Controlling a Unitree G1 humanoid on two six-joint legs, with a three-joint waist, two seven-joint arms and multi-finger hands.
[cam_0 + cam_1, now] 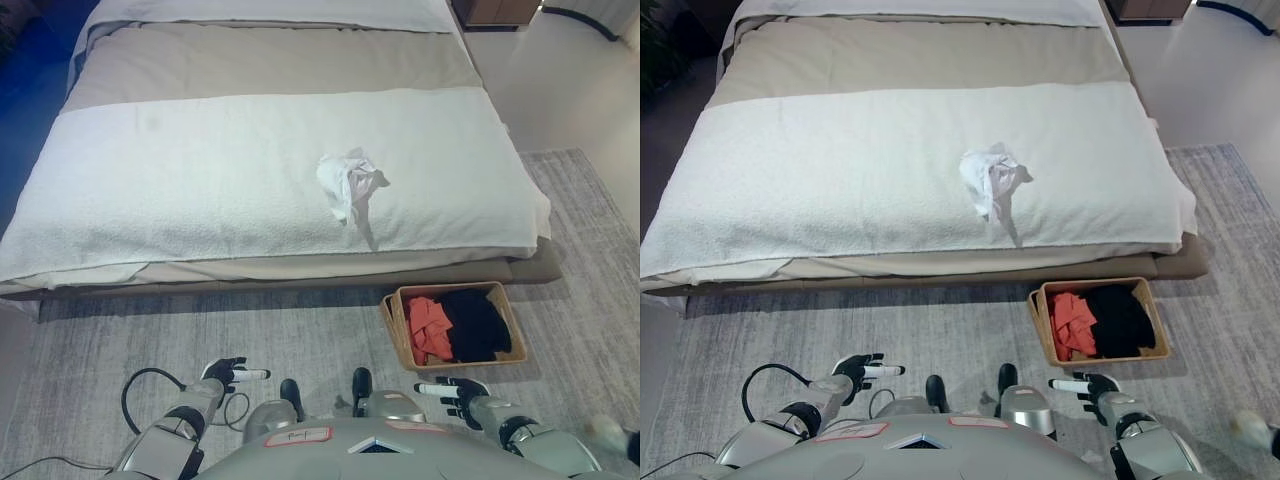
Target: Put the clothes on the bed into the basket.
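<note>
A crumpled white garment [349, 185] lies on the white blanket of the bed [200, 170], toward its right front part. On the rug below the bed's front right corner stands a wicker basket [399, 342] holding an orange garment [429, 326] and a black garment [477, 322]. My left hand [228, 375] shows low at the left, fingers relaxed and empty. My right hand [455, 391] hovers low at the right, just in front of the basket, also open and empty. Both hands are far from the white garment.
The bed has a beige cover [270, 60] behind the white blanket and a low base at the front. A grey rug [300, 330] covers the floor before it. Bare pale floor [570, 90] lies to the right of the bed.
</note>
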